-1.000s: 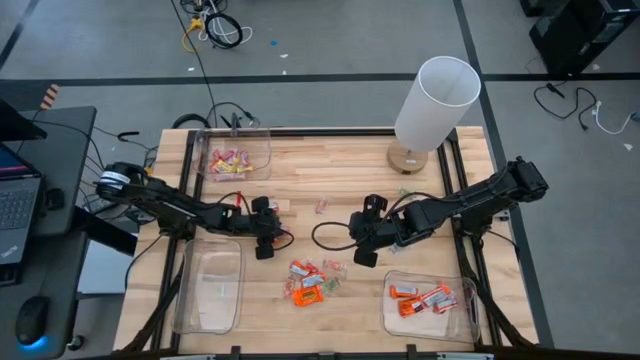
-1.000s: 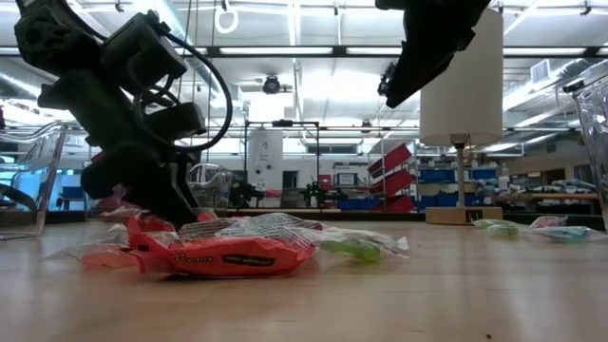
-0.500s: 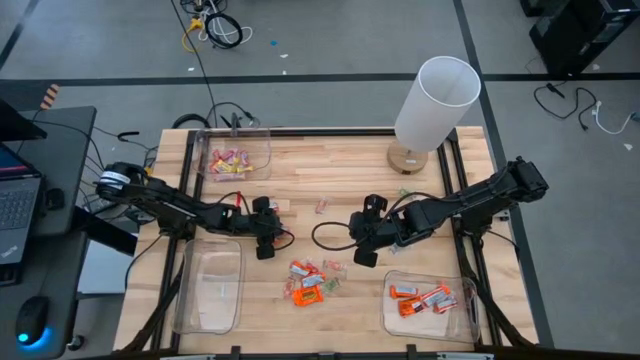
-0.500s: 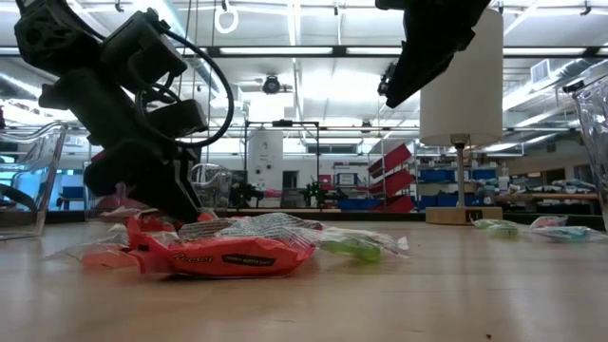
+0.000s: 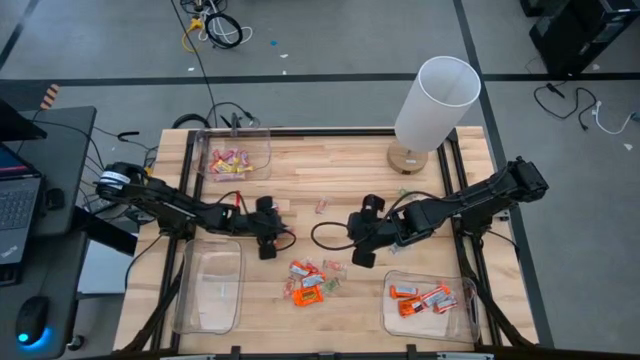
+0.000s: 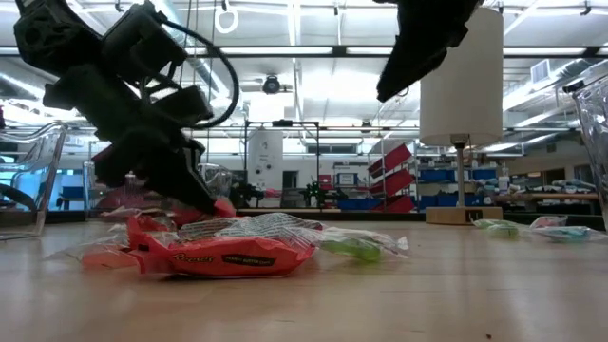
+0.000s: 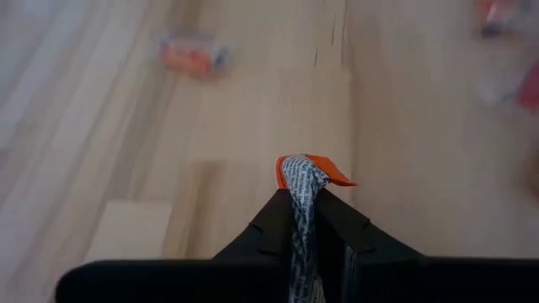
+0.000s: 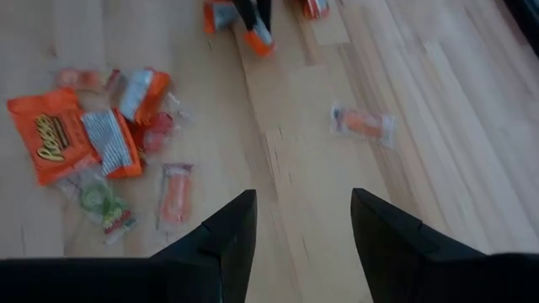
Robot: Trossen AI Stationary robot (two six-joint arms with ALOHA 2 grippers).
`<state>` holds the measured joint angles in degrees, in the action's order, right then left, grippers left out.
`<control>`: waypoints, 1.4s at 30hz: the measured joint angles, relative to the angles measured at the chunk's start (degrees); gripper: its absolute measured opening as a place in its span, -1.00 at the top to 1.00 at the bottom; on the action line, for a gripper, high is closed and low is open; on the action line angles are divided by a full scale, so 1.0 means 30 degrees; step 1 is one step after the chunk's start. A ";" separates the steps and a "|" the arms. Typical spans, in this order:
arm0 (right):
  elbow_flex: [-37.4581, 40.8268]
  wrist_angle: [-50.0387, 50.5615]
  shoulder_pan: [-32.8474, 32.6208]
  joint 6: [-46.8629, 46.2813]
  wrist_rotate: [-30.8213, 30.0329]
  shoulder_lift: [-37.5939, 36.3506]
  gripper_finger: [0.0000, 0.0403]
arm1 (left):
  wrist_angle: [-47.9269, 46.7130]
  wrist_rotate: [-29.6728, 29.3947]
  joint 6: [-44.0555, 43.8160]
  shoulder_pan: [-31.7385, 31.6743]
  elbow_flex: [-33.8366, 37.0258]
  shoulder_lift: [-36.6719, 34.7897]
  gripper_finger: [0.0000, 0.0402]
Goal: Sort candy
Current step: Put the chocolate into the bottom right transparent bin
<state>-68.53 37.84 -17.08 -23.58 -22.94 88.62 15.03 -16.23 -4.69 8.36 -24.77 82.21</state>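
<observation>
My left gripper is at the table's middle left, shut on one orange-and-silver candy; the same candy shows in the low view. A pile of orange, pink and green candy lies near the front middle, also in the right wrist view. My right gripper hangs open above the table right of the pile, its fingers empty. One loose candy lies flat on the wood. My left gripper pinches the candy's wrapper edge-on between its two fingers. The fingers slant down from the table's left. The wrapper's orange end sticks out past the fingertips. Whether it is clear of the wood, I cannot tell.
A clear bin with pink and yellow candy stands at the back left. An empty clear bin stands at the front left, and a bin with orange candy at the front right. A white lamp stands at the back right.
My left gripper has tipped at the wrist while staying in place. Its fingertips have swung toward the table's right, and an orange candy now shows pinched at their tips.
</observation>
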 joint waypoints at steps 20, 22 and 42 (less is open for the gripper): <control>0.0000 -0.5987 -0.1714 0.7697 -0.3690 0.0095 0.19 | 1.0484 0.2335 -0.1384 0.0000 0.0000 -0.0015 0.82; 0.0007 -0.6347 -0.1716 0.8023 -0.3708 0.0095 0.19 | 1.1448 0.2339 -0.1959 0.0000 0.0000 -0.0015 0.82; 0.0007 -0.8460 -0.1546 1.0582 -0.3716 0.0102 0.19 | 1.2154 0.3176 -0.0985 0.0000 -0.2570 -0.0022 0.83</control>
<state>-68.51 12.46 -21.72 8.16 -34.09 88.92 51.49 -6.70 -7.64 8.36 -32.49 82.15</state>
